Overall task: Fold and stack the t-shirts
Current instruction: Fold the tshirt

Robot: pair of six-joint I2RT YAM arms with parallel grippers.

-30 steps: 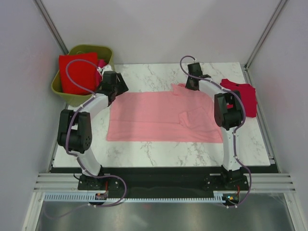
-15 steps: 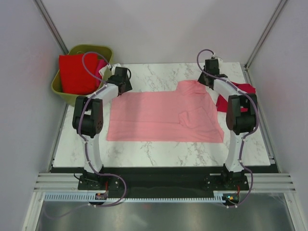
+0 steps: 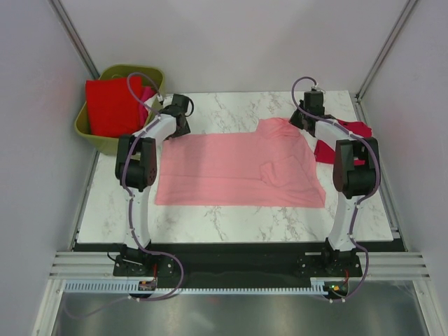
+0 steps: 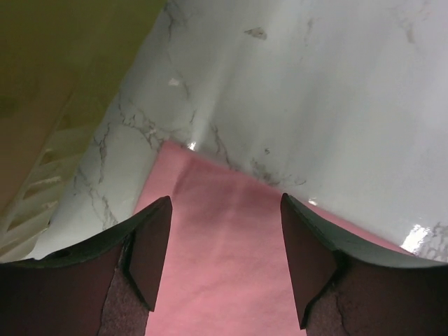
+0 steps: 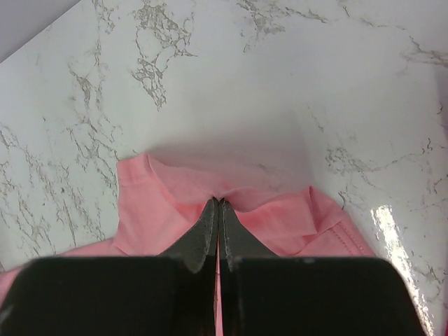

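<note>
The olive-green basket (image 3: 92, 132) is standing at the far left corner of the desk (image 3: 231, 218). A bright red t-shirt (image 3: 108, 108) is filling most of it, and a small piece of hot pink cloth (image 3: 148, 93) is showing at its right rim.

The light pink t-shirt (image 3: 224, 171) is lying on the middle of the desk. It is spread out nearly flat, with its long side running left to right. One sleeve is lying folded over the body near the right end. The far right part is bunching up into a small hill.

The right fingers (image 5: 218, 210) are pressed together and are pinching a small fold at the far edge of this shirt. The cloth is puckering around their tips.

The left fingers (image 4: 150, 245) are standing well apart above the far left corner of the same shirt. They are holding nothing, and the basket wall is just beside them.

A dark crimson t-shirt (image 3: 357, 129) is lying crumpled at the right edge of the desk, partly hidden behind the right arm.
</note>
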